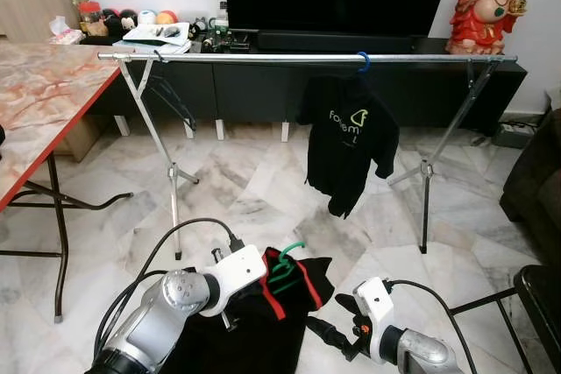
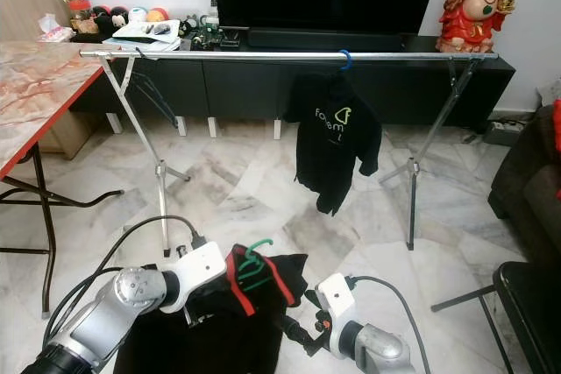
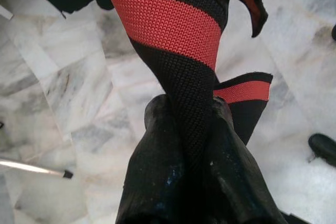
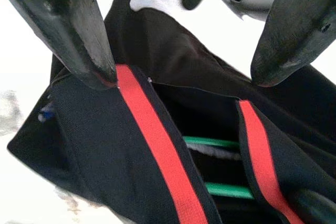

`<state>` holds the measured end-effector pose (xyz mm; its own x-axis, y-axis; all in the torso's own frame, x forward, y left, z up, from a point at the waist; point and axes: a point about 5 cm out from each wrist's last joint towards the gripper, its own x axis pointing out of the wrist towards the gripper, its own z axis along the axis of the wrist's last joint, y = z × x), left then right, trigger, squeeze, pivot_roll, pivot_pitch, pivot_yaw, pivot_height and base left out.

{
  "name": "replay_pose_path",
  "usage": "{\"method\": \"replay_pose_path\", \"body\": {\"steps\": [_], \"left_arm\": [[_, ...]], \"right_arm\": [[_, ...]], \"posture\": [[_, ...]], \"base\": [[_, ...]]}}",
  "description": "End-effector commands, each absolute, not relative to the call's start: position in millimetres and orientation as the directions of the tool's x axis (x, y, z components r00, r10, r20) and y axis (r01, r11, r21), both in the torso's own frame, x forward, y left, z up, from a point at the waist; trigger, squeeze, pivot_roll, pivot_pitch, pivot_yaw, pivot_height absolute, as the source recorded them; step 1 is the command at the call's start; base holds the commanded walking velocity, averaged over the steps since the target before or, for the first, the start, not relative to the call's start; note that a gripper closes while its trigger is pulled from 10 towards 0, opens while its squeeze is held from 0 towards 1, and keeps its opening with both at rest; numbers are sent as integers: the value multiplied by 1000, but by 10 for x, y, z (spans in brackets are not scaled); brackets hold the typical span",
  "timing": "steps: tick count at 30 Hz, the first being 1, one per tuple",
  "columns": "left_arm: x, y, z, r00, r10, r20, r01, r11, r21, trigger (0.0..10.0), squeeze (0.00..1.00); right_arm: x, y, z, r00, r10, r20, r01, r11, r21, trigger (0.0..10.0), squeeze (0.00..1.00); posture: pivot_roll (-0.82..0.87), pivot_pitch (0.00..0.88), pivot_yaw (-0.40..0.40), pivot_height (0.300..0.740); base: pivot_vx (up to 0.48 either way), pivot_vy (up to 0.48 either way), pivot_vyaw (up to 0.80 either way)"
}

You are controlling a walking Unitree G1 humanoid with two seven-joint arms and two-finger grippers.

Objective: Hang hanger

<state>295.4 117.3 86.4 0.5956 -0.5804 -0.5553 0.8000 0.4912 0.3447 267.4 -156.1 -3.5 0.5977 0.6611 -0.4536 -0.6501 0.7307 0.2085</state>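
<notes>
1. The left gripper [image 3: 191,129] is clamped tight on the red-striped collar of the black garment [image 1: 254,321], fabric pinched right between its fingers [image 3: 157,150].
2. The green hanger [image 1: 282,266] sits inside that garment's neck, hook poking up just beside the left gripper, low in front of the rack [image 1: 307,57].
3. The right gripper [image 4: 184,51] has its jaws spread wide, hovering at the collar opening with the hanger's green bars between and just past its fingertips [image 4: 79,40].
4. A black shirt [image 1: 346,142] hangs on the rack.

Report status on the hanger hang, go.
Left end effector shut on garment's red-striped collar. Right end effector open at the garment, green hanger inside. Rail ahead, one black shirt already hung.
</notes>
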Motion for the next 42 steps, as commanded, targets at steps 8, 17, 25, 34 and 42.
{"method": "replay_pose_path", "body": {"steps": [8,17,25,34,42], "left_arm": [[2942,1082,1016,562,-646,-516,826,475,305,10000,0],[2900,1008,1055,524,-680,-513,851,445,280,10000,0],[2817,922,1112,451,-736,-505,892,382,239,10000,0],[2760,910,1120,414,-754,-510,910,350,221,10000,0],[2749,903,1138,405,-761,-507,914,345,212,10000,0]], "right_arm": [[2762,-1694,-43,727,469,-501,-526,850,31,10000,0],[2720,-1607,-98,738,465,-490,-505,861,57,10000,0],[2735,-1610,-117,758,417,-501,-467,884,29,10000,0],[2786,-1653,-90,799,348,-491,-406,914,-12,0,0],[2789,-1675,-98,802,328,-498,-392,920,-26,0,0]], "posture": [[77,30,-32,740],[83,34,-33,740],[85,35,-34,740],[91,35,-33,740],[92,35,-35,740]], "base": [[0,0,0],[0,0,0],[0,0,0],[0,0,0],[0,0,0]]}}
